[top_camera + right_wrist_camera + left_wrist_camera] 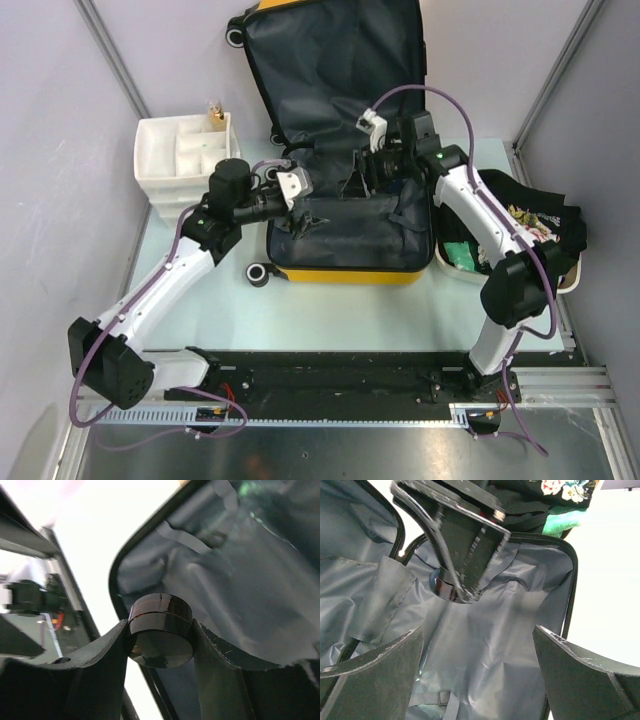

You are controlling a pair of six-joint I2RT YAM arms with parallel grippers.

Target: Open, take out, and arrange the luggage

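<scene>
The yellow luggage (340, 274) lies open on the table, its lid (330, 60) raised at the back and dark grey lining (485, 650) showing. My left gripper (305, 195) hovers over the left of the lower shell. Its jaws (477, 630) are open, with only lining between them. My right gripper (357, 170) hangs over the middle of the shell, shut on a small dark round jar (161, 630). The same jar (445, 586) shows in the left wrist view, held well above the lining. A strap with a buckle (440, 698) lies on the lining.
A white compartment tray (180, 155) stands at the left of the luggage. At the right, a white tub (568, 278) holds a black floral garment (530, 215) and something green (462, 255). A black wheel (258, 273) sticks out at the luggage's near left corner.
</scene>
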